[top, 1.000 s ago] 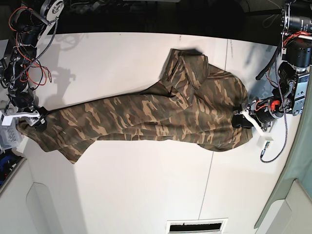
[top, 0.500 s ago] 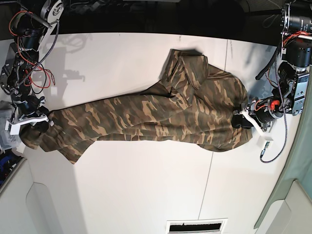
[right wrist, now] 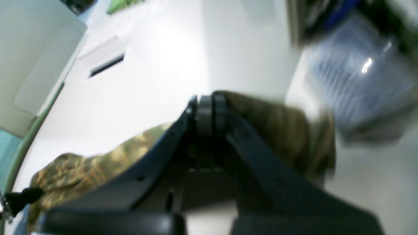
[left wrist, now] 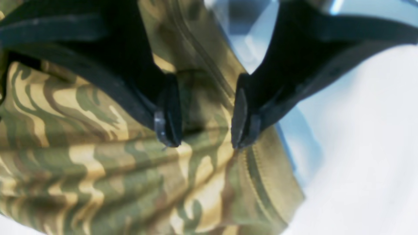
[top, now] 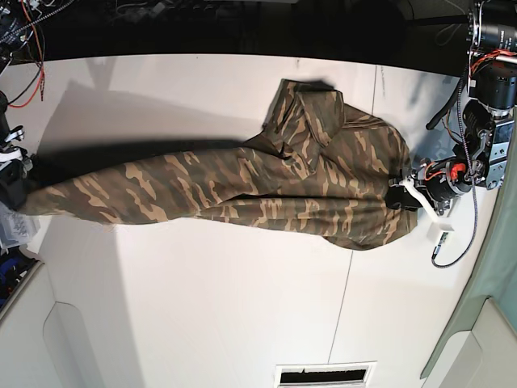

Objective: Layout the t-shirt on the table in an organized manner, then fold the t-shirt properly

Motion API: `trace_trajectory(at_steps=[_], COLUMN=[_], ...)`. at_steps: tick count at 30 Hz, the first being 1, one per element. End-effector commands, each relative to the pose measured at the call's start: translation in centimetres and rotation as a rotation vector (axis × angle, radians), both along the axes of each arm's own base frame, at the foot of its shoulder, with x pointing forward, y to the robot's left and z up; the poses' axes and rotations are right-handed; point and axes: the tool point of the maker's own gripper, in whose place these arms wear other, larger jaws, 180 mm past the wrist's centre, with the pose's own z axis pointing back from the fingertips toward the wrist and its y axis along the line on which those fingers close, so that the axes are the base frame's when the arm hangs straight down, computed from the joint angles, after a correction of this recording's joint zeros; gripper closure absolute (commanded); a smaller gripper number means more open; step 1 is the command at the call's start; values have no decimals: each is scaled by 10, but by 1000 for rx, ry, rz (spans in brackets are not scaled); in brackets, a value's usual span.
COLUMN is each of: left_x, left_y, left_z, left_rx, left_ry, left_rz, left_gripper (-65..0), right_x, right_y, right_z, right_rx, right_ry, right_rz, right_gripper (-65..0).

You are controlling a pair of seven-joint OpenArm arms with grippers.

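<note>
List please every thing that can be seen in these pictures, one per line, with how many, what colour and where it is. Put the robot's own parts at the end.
t-shirt: one, camouflage in olive, brown and tan, stretched long across the table between the two arms.
table: one, white, under the shirt, with a thin dark seam.
slotted vent: one, white with a dark opening, at the near edge of the base view.
clear plastic bin: one, bluish, blurred, beyond the table edge in the right wrist view.
left end effector: one, black, jaws apart with a fold of shirt edge between the pads.
right end effector: one, dark grey, shut on the shirt's far end.
</note>
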Motion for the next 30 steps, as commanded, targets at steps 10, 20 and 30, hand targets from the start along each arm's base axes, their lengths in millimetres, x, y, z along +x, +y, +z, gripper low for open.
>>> trace_trajectory(at_steps=[10,20,30], left_x=[-27,-25,-27], left_y=[17,17,28], left_z=[-19,-18,-18], left_rx=[94,97,138], left_ry=[136,126,135], left_rz=[-7,-7,-4], left_gripper=[-301,-301,-301], right_x=[24,65,92], right_y=[30,45,10], right_z=[67,41,65], right_rx=[-147,-157,-249], right_ry=[-182,-146,-155], right_rz=[102,140,113], right_gripper=[0,0,0])
